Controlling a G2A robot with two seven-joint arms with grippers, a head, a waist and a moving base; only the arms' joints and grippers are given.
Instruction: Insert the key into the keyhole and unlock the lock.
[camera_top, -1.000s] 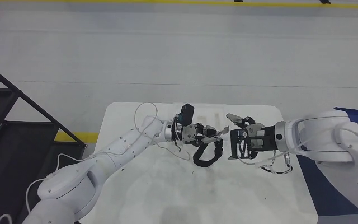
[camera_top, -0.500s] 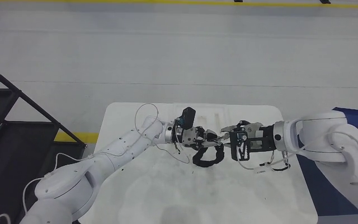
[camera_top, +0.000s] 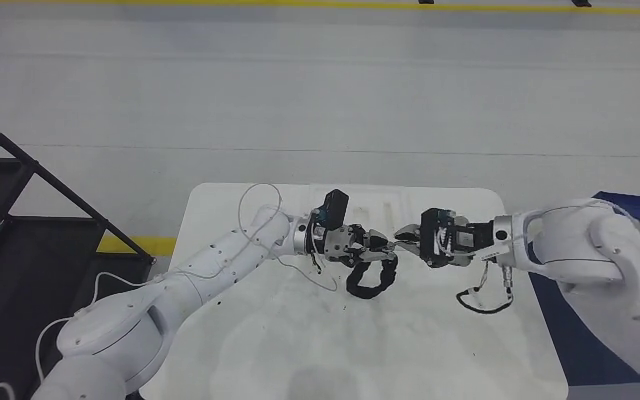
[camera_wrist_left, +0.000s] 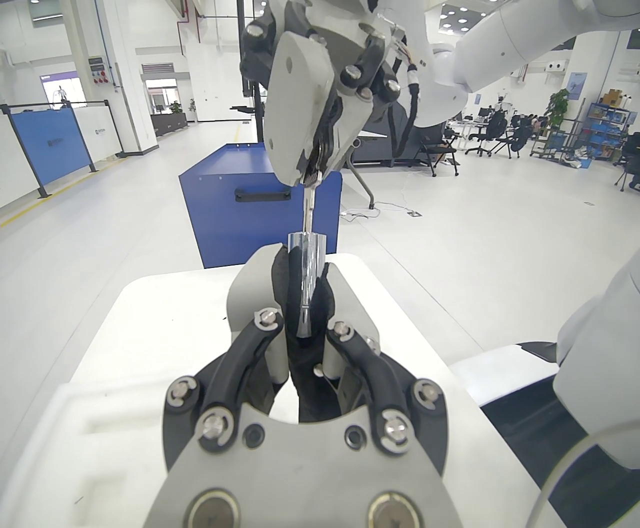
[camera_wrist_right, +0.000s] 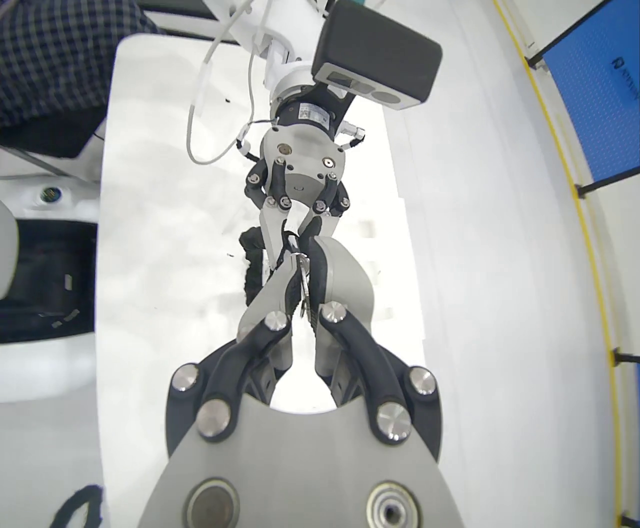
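Key in lock, above the counter (camera_top: 430, 350). The fingers of your left gripper (camera_wrist_left: 300, 272) clamp the lock (camera_wrist_left: 306, 260), a chrome cylinder with a black cable loop (camera_top: 368, 285) hanging below. The fingers of your right gripper (camera_wrist_left: 314, 172) pinch the key (camera_wrist_left: 310, 205), whose tip is already in the cylinder's keyhole. Depth of entry cannot be told. Align the key with the cylinder's axis, push straight, and turn only once it is seated. A skewed push would likely jam or bend the thin key.

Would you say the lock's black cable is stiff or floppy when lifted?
Probably semi-flexible: the black cable forms a rounded loop by the left hand instead of dangling limp. The chrome lock cylinder looks rigid and possibly slippery, being polished metal.
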